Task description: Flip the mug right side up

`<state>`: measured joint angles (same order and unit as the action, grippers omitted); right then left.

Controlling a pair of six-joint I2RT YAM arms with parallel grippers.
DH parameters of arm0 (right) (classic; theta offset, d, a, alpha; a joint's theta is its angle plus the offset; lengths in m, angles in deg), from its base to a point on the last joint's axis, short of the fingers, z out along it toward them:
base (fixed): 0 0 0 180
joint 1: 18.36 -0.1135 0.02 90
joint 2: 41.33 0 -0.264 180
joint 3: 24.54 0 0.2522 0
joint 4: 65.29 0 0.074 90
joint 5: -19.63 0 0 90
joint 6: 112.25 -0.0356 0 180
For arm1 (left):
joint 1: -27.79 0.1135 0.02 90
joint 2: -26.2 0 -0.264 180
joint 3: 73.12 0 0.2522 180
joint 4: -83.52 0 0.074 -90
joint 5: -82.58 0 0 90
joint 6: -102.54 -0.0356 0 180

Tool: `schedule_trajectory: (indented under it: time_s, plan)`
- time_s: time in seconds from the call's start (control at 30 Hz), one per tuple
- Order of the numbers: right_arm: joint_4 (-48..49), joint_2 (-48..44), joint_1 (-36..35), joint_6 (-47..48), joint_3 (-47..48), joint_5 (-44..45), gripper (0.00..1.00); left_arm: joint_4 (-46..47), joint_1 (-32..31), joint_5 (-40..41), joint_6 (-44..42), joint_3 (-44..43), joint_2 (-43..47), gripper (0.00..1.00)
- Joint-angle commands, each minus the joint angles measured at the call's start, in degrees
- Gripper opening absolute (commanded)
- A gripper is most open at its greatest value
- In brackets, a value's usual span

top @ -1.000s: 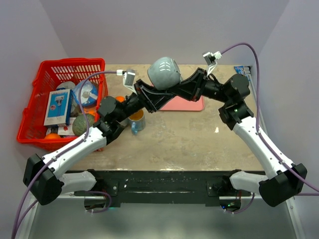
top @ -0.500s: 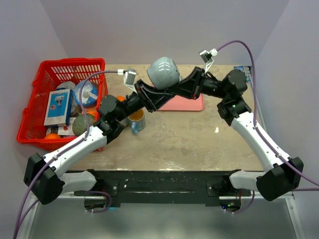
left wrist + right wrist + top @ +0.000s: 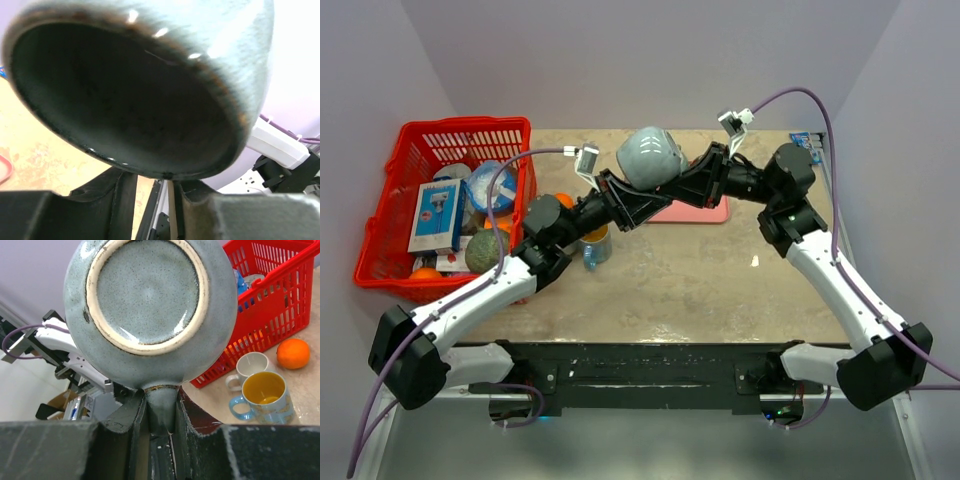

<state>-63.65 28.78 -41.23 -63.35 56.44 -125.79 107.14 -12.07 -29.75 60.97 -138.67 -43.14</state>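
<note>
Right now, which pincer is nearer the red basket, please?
Left. The left pincer is between the red basket and the grey mug; the right pincer, clamping its handle, is beyond it.

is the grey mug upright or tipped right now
Tipped. The right wrist view faces the base of the mug, its handle pinched in the right gripper; the left wrist view looks into its mouth.

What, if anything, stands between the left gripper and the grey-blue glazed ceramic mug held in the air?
Nothing visible. The rim of the grey-blue glazed ceramic mug passes right across the fingertips of the left gripper. The right gripper clamps the handle from the other side.
</note>
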Motion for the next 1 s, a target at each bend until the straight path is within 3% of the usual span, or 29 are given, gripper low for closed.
schedule_trajectory:
  time_s: [0.0,0.07,0.5,0.73,0.83,0.97]
  plan:
    - [1.39,-3.66,-2.0,1.29,-0.69,-8.74,0.0,9.72,2.33,7.04,2.9,0.28,1.4,0.13]
    - [1.65,-3.75,-2.09,1.81,-1.21,-9.09,0.0,10.07,2.5,6.86,3.25,0.2,1.14,0.0]
    - [3.83,-4.19,-2.0,2.44,-7.53,-0.92,0.02,9.29,2.59,6.94,2.82,1.69,0.52,0.0]
    - [9.38,-5.15,-2.0,0.58,-12.72,3.21,0.36,3.14,2.5,8.79,3.25,0.46,0.17,0.0]
    - [9.82,-4.89,-2.0,1.2,-14.92,4.0,0.45,-0.98,2.59,8.7,3.52,-0.33,-0.62,0.0]
    - [9.91,-4.19,-2.09,1.46,-16.51,4.88,0.49,-4.77,2.59,7.83,4.13,-1.38,-2.11,0.0]
